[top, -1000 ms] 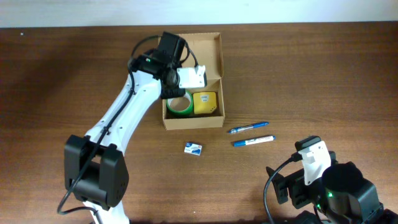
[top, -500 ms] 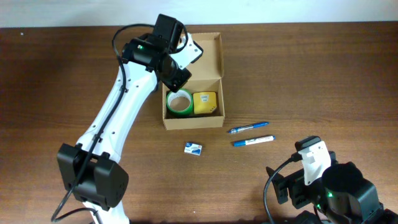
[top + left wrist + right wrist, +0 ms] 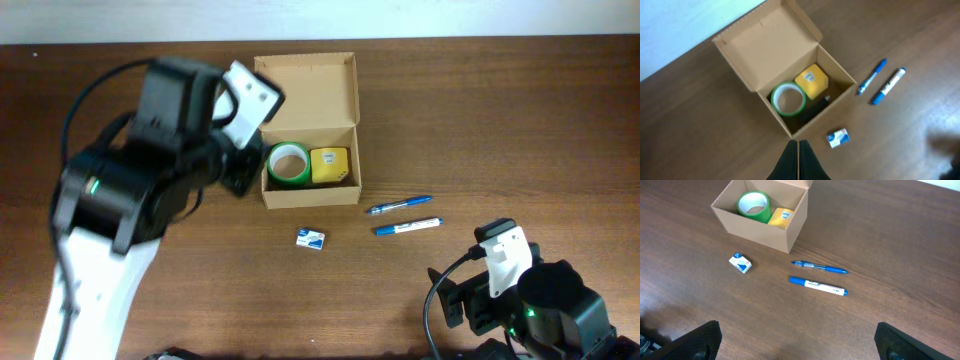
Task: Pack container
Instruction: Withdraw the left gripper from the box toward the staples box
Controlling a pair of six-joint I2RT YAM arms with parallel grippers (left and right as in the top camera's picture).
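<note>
The left arm (image 3: 85,270) has white links, black joints, a black cable and a green light. The left gripper (image 3: 798,147) is slim and black.

The box (image 3: 305,100) is open on top with its lid folded back, so the way in from above is free. A green tape roll (image 3: 288,163) and a yellow block (image 3: 330,165) sit side by side inside and fill most of it. The left arm (image 3: 130,190) hangs just left of the box. A pen (image 3: 399,206), a marker (image 3: 408,226) and a small packet (image 3: 311,239) lie on the worktop (image 3: 500,120) near the box, with bare wood between them
</note>
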